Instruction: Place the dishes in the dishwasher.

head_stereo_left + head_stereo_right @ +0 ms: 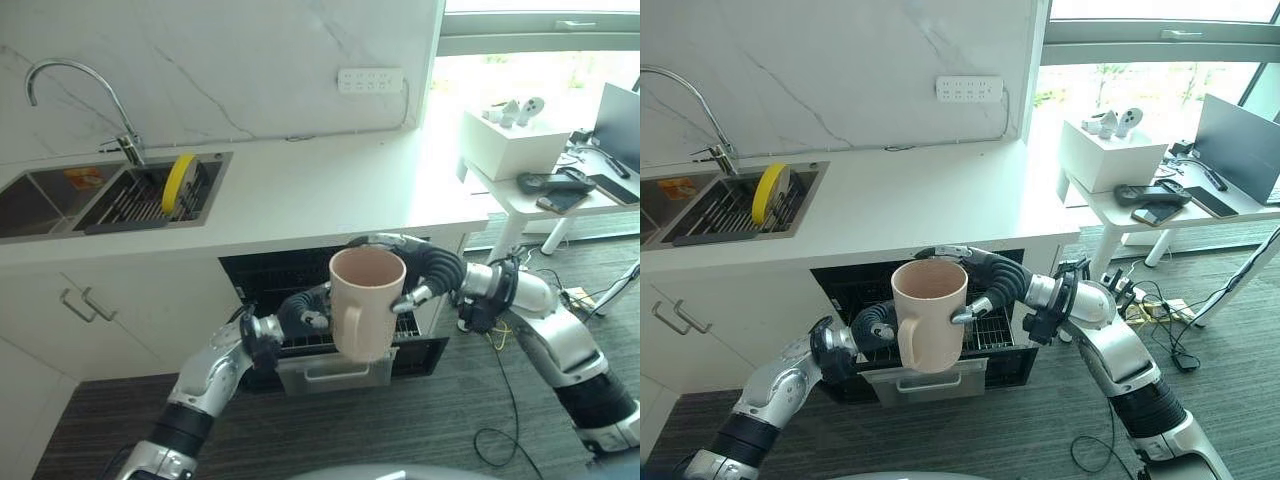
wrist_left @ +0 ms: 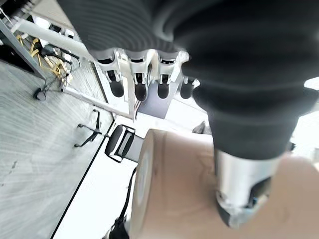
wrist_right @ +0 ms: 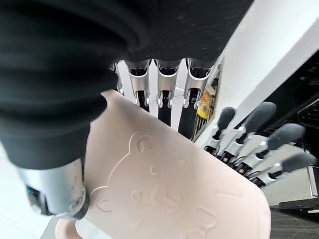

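A pale pink mug (image 1: 365, 310) with a handle and a raised bear face (image 3: 164, 199) hangs upright in the air in front of the open dishwasher (image 1: 270, 285). My right hand (image 1: 430, 270) is shut on it: the fingers wrap the far side below the rim and the thumb (image 3: 55, 194) presses the near side. My left hand (image 1: 300, 312) is at the mug's lower left, by the handle. Its fingers (image 3: 259, 134) are stretched out beside the mug and its thumb (image 2: 244, 184) is just clear of the mug's wall (image 2: 174, 189).
The dishwasher's pulled-out rack and grey front panel (image 1: 330, 372) sit just below the mug, under the white counter (image 1: 330, 190). A yellow plate (image 1: 180, 183) stands in the sink's rack, beside the faucet (image 1: 125, 140). A side table (image 1: 520, 200) with a white box stands right.
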